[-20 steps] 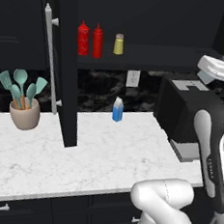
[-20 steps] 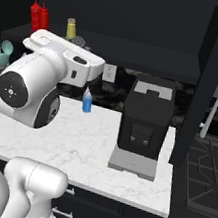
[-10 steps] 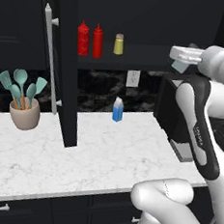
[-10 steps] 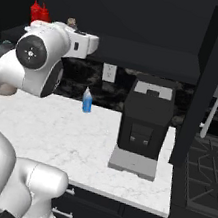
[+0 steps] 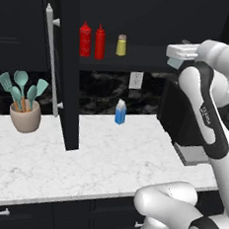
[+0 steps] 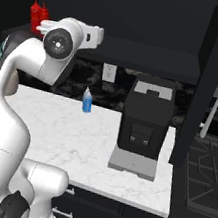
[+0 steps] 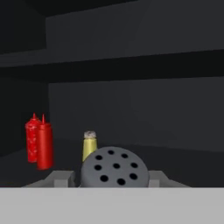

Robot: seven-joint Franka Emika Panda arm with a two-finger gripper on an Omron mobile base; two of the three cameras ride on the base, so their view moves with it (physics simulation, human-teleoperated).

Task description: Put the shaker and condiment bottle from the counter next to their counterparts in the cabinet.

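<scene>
The fingers point(image 7: 114, 177) grip the upright shaker point(image 7: 114, 169) by its sides, high at the cabinet point(image 5: 142, 54) opening, with the yellow shaker point(image 7: 89, 145) ahead, slightly left, on the shelf.

A home kitchen: a white marble counter point(image 5: 57, 165) over dark drawers, a black wall cabinet point(image 5: 67, 57) at upper left, a crock of teal utensils point(image 5: 24, 105), a black coffee machine point(image 6: 143, 124), and stove grates point(image 6: 206, 174) at right.
</scene>
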